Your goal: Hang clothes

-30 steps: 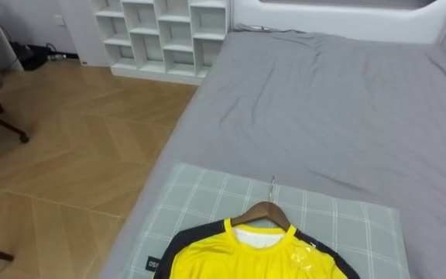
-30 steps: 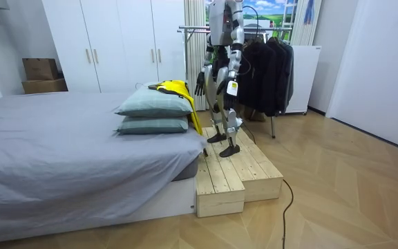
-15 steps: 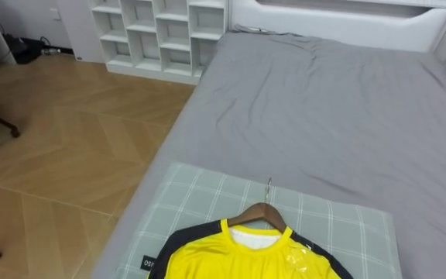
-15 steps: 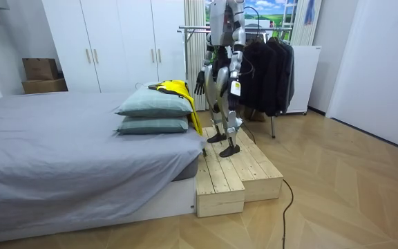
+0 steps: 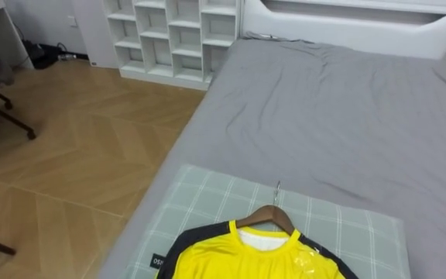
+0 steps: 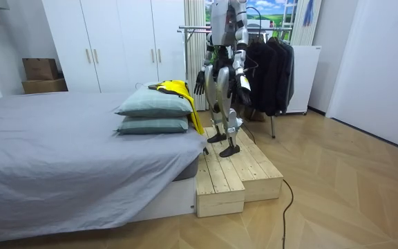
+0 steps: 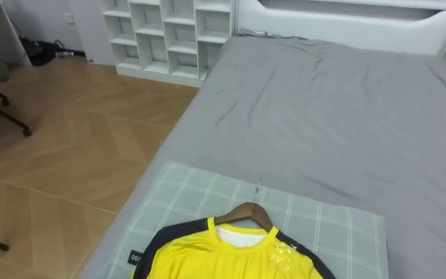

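- Left hand (image 6: 243,82) now hangs at the room view's right side of the robot's body, toward the dark clothes (image 6: 271,69). Half a second ago it was closer to the hip. It is open.
- Right hand (image 6: 199,82) hangs before the body, near the yellow shirt (image 5: 246,260) but apart from it. It is open too.
- That yellow shirt lies on the checked pillow (image 5: 200,201) at the near end of the bed (image 5: 339,116), in neither hand. It is already on the wooden hanger (image 5: 268,211), and the hook (image 5: 277,190) points away from me, toward the grey sheet.
- The whole eye view has shifted a little between the pictures. I read this as the head moving, because the shirt keeps its place on the pillow.
- The robot stands on the wooden platform (image 6: 240,166) at the pillow end of the bed.
- For the task, I judge that dressing the hanger is done and the lift is not yet begun. One hand must come to the neck of the hanger, and then the robot must turn to the rail (image 6: 193,29) behind it.
- The shirt's lower part is cut off by the picture's lower edge, so I do not know how the sleeves lie.
- The hanger's arms are under the cloth.
- The hook is thin and hard to separate from the pillow's lines.
- The rail is partly behind the robot's body, so I cannot judge the free place on it.
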Robot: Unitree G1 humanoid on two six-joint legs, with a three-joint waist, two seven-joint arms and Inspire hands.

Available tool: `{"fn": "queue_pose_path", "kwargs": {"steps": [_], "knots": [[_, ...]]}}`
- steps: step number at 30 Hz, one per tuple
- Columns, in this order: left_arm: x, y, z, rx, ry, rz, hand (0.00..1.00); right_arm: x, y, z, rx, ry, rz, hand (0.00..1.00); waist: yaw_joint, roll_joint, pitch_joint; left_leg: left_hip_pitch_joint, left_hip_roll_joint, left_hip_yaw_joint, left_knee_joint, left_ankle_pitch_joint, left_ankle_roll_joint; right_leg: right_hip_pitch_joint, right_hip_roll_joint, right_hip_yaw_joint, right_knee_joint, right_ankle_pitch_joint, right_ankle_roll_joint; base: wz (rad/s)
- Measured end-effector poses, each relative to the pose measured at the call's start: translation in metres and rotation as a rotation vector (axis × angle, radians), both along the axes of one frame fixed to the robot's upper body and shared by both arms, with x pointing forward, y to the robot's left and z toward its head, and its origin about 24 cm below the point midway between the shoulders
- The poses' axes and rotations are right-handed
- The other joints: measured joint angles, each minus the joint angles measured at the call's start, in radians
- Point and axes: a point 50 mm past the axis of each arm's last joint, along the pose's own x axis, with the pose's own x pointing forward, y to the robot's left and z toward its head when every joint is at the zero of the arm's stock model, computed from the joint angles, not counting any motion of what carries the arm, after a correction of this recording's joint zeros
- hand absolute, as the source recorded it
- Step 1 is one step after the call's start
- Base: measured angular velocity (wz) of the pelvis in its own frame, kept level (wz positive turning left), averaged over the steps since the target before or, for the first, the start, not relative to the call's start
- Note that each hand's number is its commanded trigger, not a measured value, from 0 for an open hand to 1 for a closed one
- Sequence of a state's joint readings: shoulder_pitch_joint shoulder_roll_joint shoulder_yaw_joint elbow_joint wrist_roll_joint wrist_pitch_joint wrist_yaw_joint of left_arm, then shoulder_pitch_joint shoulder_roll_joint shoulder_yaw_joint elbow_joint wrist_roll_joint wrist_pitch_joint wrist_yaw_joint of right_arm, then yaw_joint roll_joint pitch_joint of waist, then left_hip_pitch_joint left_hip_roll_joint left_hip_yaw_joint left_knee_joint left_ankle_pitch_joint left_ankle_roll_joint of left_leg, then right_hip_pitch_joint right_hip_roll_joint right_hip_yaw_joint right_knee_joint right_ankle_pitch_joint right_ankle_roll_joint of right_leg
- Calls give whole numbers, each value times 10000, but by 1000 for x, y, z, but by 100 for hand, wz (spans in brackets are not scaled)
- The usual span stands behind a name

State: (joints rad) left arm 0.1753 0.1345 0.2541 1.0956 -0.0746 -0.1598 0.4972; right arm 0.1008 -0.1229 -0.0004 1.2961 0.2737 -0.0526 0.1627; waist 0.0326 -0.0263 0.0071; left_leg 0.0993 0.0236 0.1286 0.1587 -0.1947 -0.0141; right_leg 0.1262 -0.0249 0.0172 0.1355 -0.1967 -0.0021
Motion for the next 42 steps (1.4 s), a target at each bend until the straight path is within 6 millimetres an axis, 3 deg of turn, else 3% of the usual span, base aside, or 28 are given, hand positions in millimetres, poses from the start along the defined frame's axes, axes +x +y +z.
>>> {"fn": "queue_pose_path", "kwargs": {"steps": [10,14,21,27,33,42], "knots": [[7,18,15,1870,-480,88,0,1,-2,0,-72,42,31,0,-46,13,-6,-24,-9,-146,21,1,0,19,8,-49,-7,1,0,1],[19,24,25,2862,-960,-235,0,2,-5,1,-167,-67,108,0,-90,117,-18,-44,-15,-184,23,1,1,17,-5,-118,3,2,1,3],[55,15,41,4341,-1799,-2389,0,6,-11,3,-343,-190,249,0,-368,275,-57,-114,-37,-238,46,5,5,-3,-20,-205,-16,1,2,4],[86,8,64,5797,-2925,-4052,0,8,-12,4,-419,-233,319,0,-636,255,-89,-123,-37,-268,53,6,5,-15,-21,-215,-14,2,2,-1],[99,-5,67,6347,-3049,-5649,0,11,-11,4,-371,-307,377,0,-824,284,-103,-92,-36,-296,49,5,4,1,-14,-209,-15,2,2,-1],[121,-14,86,6955,-4192,-6138,0,13,-10,4,-138,-397,414,0,-919,236,-98,-78,-37,-258,50,5,5,-7,-22,-194,-4,2,3,0]]}}
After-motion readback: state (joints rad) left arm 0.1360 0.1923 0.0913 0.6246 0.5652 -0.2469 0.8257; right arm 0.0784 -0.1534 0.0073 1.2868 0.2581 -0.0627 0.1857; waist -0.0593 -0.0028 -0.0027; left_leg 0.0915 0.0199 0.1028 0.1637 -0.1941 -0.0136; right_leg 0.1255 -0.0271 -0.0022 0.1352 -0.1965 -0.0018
